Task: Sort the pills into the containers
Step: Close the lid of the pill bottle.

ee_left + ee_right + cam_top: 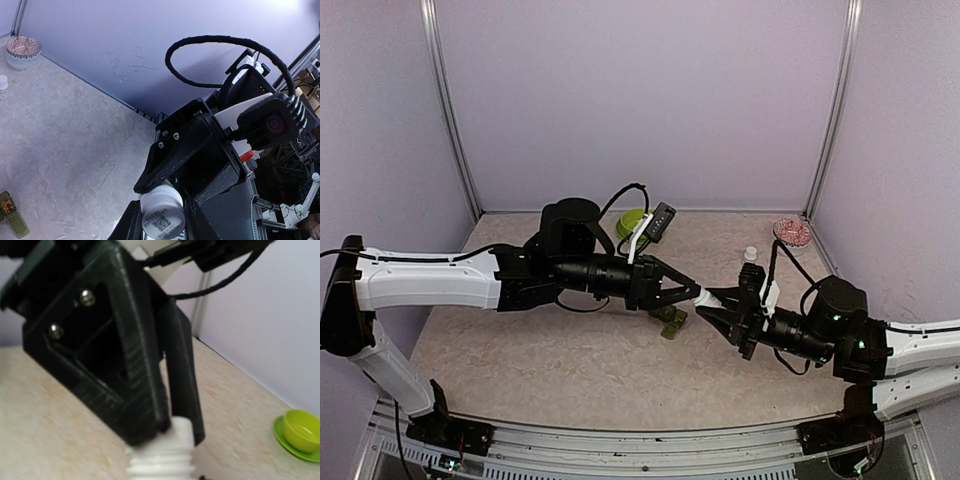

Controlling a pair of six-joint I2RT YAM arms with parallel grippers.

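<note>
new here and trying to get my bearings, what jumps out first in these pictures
The two arms meet tip to tip over the middle of the table, the left fingers and right fingers both clamped on one small white bottle held between them. On the table close by that meeting point lies the dark green pill box. A lime green bowl stands at the back wall.
</note>
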